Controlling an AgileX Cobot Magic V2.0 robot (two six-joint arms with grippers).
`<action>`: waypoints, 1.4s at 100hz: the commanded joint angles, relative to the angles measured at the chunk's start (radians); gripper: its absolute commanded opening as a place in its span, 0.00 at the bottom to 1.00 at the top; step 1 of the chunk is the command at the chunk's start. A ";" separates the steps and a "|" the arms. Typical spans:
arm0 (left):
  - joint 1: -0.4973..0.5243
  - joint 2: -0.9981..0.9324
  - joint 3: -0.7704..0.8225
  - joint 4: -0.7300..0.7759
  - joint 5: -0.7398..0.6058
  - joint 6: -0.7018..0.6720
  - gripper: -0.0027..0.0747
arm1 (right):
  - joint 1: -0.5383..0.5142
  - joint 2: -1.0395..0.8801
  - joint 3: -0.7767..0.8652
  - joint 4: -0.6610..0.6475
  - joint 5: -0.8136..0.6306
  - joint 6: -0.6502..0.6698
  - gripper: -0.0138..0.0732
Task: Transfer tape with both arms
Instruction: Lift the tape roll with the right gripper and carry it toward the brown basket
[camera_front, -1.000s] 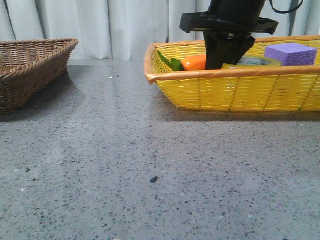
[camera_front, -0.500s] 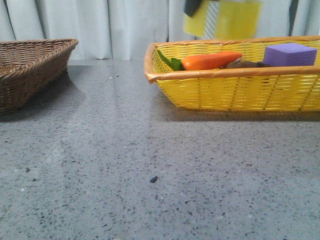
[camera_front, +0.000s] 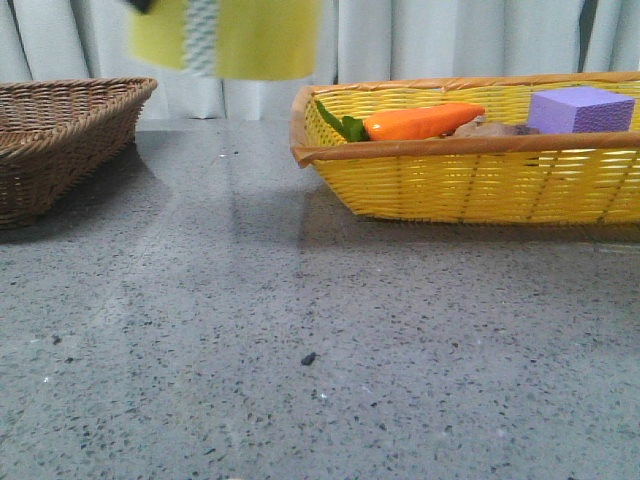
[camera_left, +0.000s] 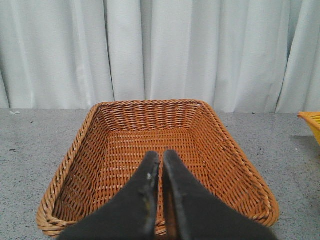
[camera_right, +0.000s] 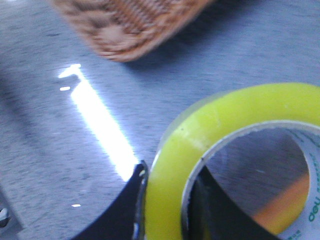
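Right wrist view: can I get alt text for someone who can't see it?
The right gripper holds the yellow tape in the air, one finger outside the roll and one inside its white core. Below lie the grey table and a blurred corner of the brown basket.

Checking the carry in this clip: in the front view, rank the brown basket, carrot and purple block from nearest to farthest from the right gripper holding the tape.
1. Brown basket, left of the tape.
2. Carrot, right, in the yellow basket.
3. Purple block, far right.
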 joint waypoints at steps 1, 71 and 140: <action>-0.006 0.012 -0.036 -0.010 -0.071 -0.005 0.01 | 0.040 -0.038 -0.037 -0.011 -0.017 -0.016 0.11; -0.006 0.012 -0.036 -0.010 -0.071 -0.005 0.01 | 0.062 0.135 -0.035 -0.038 -0.066 -0.018 0.15; -0.073 0.012 -0.096 -0.004 -0.022 -0.005 0.01 | 0.062 0.028 -0.068 -0.038 -0.018 -0.008 0.32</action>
